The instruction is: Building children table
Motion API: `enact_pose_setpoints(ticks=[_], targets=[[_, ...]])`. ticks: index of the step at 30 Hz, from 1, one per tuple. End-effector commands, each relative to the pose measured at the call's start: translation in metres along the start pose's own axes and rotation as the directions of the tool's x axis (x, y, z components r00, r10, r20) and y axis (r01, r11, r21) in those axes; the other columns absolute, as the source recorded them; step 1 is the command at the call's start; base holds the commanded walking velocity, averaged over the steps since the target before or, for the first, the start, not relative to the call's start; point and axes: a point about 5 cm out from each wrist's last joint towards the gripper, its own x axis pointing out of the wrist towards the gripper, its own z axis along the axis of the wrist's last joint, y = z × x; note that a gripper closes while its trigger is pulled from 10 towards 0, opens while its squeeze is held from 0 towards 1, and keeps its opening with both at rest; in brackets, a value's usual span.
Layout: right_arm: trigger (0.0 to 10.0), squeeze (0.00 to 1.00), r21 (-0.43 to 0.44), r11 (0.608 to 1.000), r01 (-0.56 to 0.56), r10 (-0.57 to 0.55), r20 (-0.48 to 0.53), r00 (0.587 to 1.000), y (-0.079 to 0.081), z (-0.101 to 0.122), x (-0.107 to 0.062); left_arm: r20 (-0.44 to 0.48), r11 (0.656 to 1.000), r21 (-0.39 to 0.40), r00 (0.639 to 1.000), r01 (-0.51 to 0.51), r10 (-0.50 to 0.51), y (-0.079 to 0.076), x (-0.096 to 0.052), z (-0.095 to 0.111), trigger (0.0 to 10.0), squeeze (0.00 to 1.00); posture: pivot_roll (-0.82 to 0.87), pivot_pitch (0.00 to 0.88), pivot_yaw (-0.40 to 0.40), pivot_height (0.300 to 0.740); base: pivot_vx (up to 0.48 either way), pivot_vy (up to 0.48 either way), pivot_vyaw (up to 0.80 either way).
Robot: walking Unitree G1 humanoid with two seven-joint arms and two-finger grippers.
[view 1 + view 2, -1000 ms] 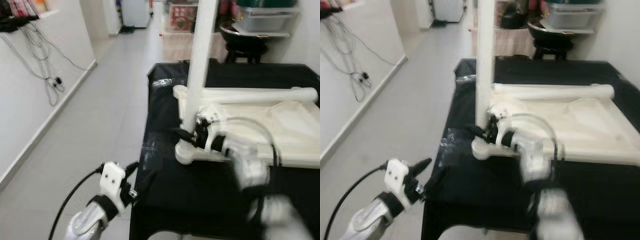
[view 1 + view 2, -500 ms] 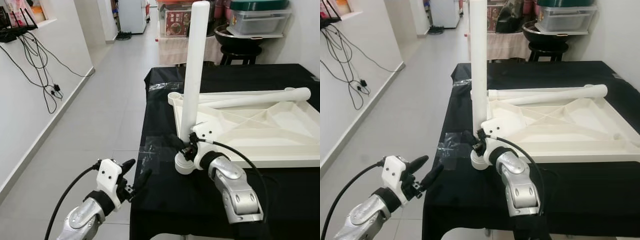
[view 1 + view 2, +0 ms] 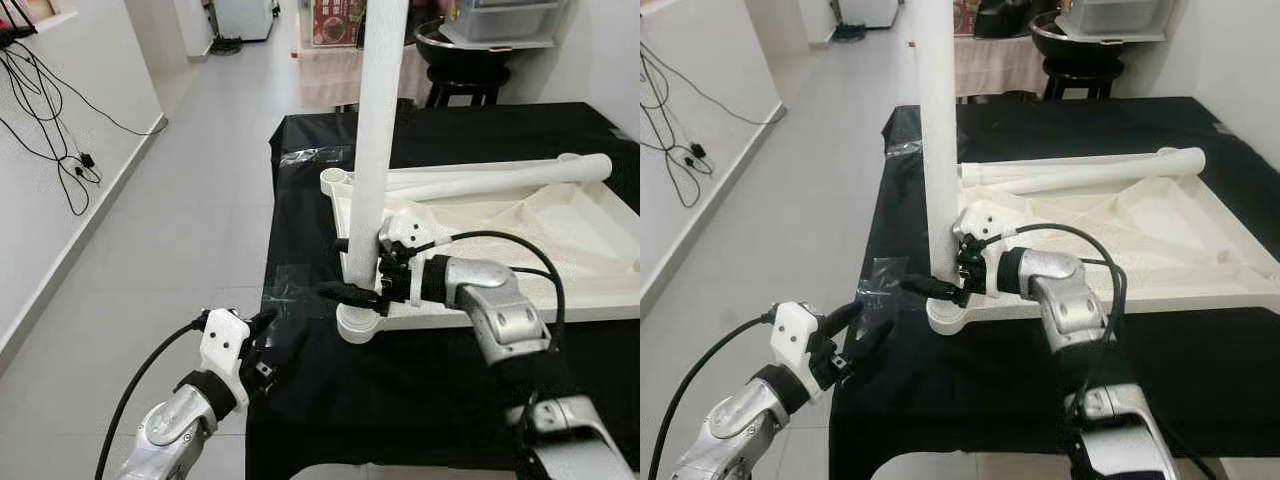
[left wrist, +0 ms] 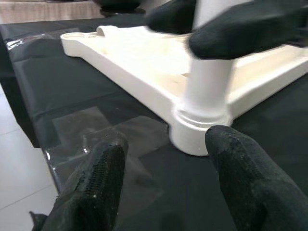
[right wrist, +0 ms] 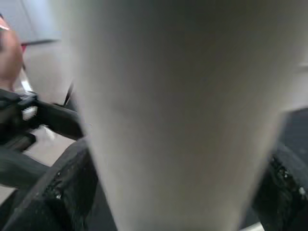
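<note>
My right gripper (image 3: 345, 268) is clamped round the upright white leg (image 3: 375, 130), low down, just above the corner socket (image 3: 357, 322) of the upside-down white tabletop (image 3: 560, 240). Tabletop lies on the black-covered table (image 3: 420, 370), w/ a 2nd leg (image 3: 500, 178) lying across its far side. My left gripper (image 3: 275, 340) hangs w/ fingers apart at the table's near-left edge, near clear tape stuck on the black cover, touching nothing.

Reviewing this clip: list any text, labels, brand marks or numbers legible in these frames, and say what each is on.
No text can be read.
Red-and-white poster or box at the far end of the corridor: markings too blurred to read.
White table leg, upturned tabletop, right gripper, left gripper: no markings visible.
</note>
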Motion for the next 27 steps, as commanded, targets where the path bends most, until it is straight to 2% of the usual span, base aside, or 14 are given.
enact_pose_setpoints(ticks=[1, 4, 5, 6, 7, 10, 18, 20, 21, 22, 24, 25, 26, 27], targets=[[10.0, 0.00, -0.001, 0.999, -0.032, 0.032, -0.029, 0.999, 0.000, -0.003, 0.008, -0.018, 1.000, 0.005, 1.000, -0.007, 0.007, 0.000, -0.004, -0.002, 10.0, 0.00, -0.05, 0.096, 0.010, 0.740, 0.000, 0.000, 0.00], [10.0, 0.00, 0.007, 1.000, -0.002, 0.002, -0.043, 0.999, -0.008, -0.001, 0.007, -0.017, 1.000, 0.003, 1.000, -0.007, 0.007, 0.000, -0.004, -0.002, 10.0, 0.00, -0.05, 0.100, 0.009, 0.740, 0.000, 0.000, 0.00], [9.6, 0.00, 0.020, 1.000, 0.012, -0.012, -0.039, 0.999, -0.012, 0.000, 0.006, -0.017, 1.000, 0.003, 1.000, -0.008, 0.008, 0.000, -0.004, -0.002, 10.0, 0.00, -0.05, 0.101, 0.010, 0.740, 0.000, 0.000, 0.00], [9.6, 0.00, 0.020, 1.000, 0.012, -0.012, -0.039, 0.999, -0.012, 0.000, 0.006, -0.017, 1.000, 0.003, 1.000, -0.008, 0.008, 0.000, -0.004, -0.002, 10.0, 0.00, -0.05, 0.101, 0.010, 0.740, 0.000, 0.000, 0.00], [0.0, 0.00, 0.035, 0.999, 0.036, -0.035, -0.036, 0.999, -0.016, 0.001, 0.004, -0.016, 1.000, 0.003, 1.000, -0.008, 0.008, -0.001, -0.004, -0.002, 10.0, 0.00, -0.05, 0.101, 0.010, 0.740, 0.000, 0.000, 0.00], [0.0, 0.00, 0.063, 0.997, 0.052, -0.051, -0.029, 0.998, -0.023, -0.004, -0.005, -0.016, 1.000, 0.004, 1.000, -0.009, 0.009, -0.001, -0.004, -0.001, 10.0, 0.00, -0.04, 0.108, 0.011, 0.740, 0.000, 0.000, 0.00], [0.0, 0.00, 0.054, 0.997, 0.049, -0.048, -0.023, 0.999, -0.021, -0.015, -0.017, -0.012, 1.000, 0.000, 1.000, -0.006, 0.006, -0.002, -0.003, -0.001, 10.0, 0.00, -0.06, 0.114, 0.015, 0.740, 0.000, 0.000, 0.00], [0.0, 0.00, 0.022, 0.990, 0.139, -0.138, -0.029, 0.990, -0.020, -0.023, -0.023, -0.011, 1.000, -0.002, 1.000, -0.005, 0.005, -0.002, -0.003, -0.001, 10.0, 0.00, -0.07, 0.117, 0.016, 0.740, 0.000, 0.000, 0.00], [0.0, 0.00, 0.032, 0.974, 0.224, -0.224, -0.028, 0.974, -0.020, -0.027, -0.024, -0.010, 1.000, -0.002, 1.000, -0.005, 0.005, -0.002, -0.003, -0.001, 10.0, 0.00, -0.07, 0.116, 0.012, 0.740, 0.000, 0.000, 0.00], [0.0, 0.00, 0.032, 0.974, 0.224, -0.224, -0.028, 0.974, -0.020, -0.027, -0.024, -0.010, 1.000, -0.002, 1.000, -0.005, 0.005, -0.002, -0.003, -0.001, 10.0, 0.00, -0.07, 0.116, 0.012, 0.740, 0.000, 0.000, 0.00], [0.0, 0.00, 0.067, 0.910, 0.410, -0.408, -0.036, 0.912, -0.012, -0.039, -0.023, -0.010, 1.000, -0.002, 1.000, -0.006, 0.006, 0.000, -0.003, -0.001, 10.0, 0.00, -0.08, 0.113, 0.002, 0.740, 0.000, 0.000, 0.00], [0.0, 0.00, 0.067, 0.910, 0.410, -0.408, -0.036, 0.912, -0.012, -0.039, -0.023, -0.010, 1.000, -0.002, 1.000, -0.006, 0.006, 0.000, -0.003, -0.001, 10.0, 0.00, -0.08, 0.113, 0.002, 0.740, 0.000, 0.000, 0.00], [0.0, 0.00, 0.173, 0.794, 0.583, -0.582, -0.062, 0.811, 0.008, -0.055, -0.010, -0.010, 1.000, -0.001, 1.000, -0.008, 0.008, 0.001, -0.004, -0.001, 10.0, 0.00, -0.08, 0.114, 0.013, 0.740, 0.000, 0.000, 0.00], [0.0, 0.00, 0.173, 0.794, 0.583, -0.582, -0.062, 0.811, 0.008, -0.055, -0.010, -0.010, 1.000, -0.001, 1.000, -0.008, 0.008, 0.001, -0.004, -0.001, 10.0, 0.00, -0.08, 0.114, 0.013, 0.740, 0.000, 0.000, 0.00]])
